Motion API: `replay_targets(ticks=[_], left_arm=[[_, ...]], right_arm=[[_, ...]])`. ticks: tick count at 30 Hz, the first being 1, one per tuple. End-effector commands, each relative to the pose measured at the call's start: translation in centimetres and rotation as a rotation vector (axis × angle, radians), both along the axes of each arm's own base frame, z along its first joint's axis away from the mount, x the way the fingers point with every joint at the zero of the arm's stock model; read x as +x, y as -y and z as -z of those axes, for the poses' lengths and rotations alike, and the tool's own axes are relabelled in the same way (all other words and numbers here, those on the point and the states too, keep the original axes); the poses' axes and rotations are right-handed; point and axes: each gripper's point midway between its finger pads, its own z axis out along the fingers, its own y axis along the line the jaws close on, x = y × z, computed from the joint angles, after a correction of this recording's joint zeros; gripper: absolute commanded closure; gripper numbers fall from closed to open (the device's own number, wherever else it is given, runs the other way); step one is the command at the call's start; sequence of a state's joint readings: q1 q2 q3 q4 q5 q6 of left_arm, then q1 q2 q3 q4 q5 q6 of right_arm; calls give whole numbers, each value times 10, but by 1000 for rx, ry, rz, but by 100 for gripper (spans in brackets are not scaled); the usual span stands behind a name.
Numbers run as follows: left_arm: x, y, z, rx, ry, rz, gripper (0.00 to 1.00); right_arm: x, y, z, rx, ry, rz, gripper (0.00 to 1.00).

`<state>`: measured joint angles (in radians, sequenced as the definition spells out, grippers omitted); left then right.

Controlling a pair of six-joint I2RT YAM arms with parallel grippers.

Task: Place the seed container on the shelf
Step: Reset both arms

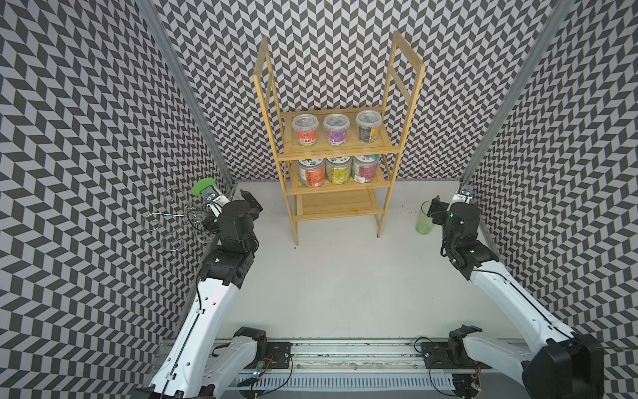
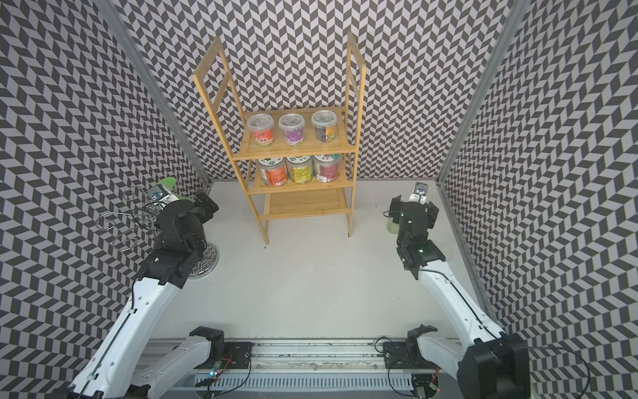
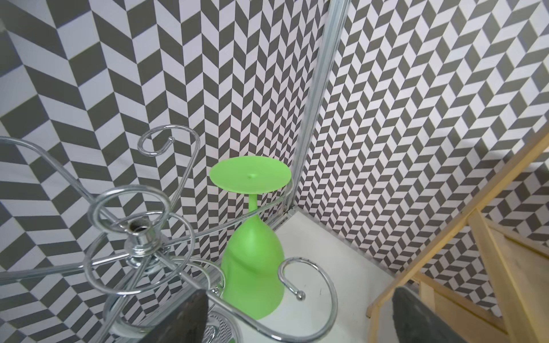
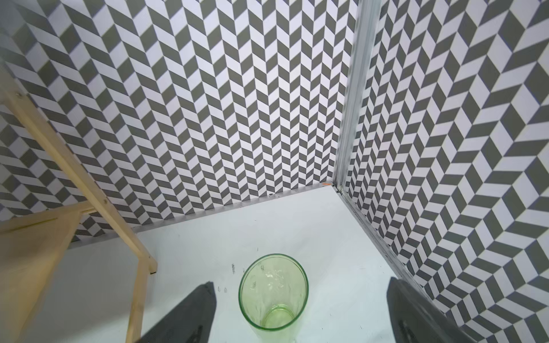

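The task was judged to be finished, or all but finished. 6 labelled containers were seen on the shelf in both top views: 3 clear-lidded tubs in a row on the upper board, and 3 taller jars in a row on the board beneath. The lowest board was bare. No container was seen on the table or in either gripper, so nothing was judged left to carry. Which of the 6 was the seed container could not be told.

The left gripper was held wide open and empty beside the chrome stand, from which a green wine glass hung upside down. The right gripper was likewise spread wide and empty, near the back right corner. A green tumbler stood upright on the table below its gap, and neither finger was seen touching it. Both arms were placed well apart from the shelf.
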<state>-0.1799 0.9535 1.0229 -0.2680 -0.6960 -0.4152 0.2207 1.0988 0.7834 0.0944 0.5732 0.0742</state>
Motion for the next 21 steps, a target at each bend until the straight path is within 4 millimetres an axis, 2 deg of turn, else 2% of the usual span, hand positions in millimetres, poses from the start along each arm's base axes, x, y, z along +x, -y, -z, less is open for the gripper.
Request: replay_targets(ticks=[1,5,10,21], left_arm=[[15,8,59,-23,-130,50,3],[18,21,69,-32,-151,107,5],[5,38,78,-15,-163,148,6],[-21,53,79,-8,-202,188,7]], right_arm=[[-11,8,-21,54,182,32,8],[-21,13,-3,60,188,55,8],[-33,18,8,60,194,69,7],[-40,20,17,62,181,72,8]])
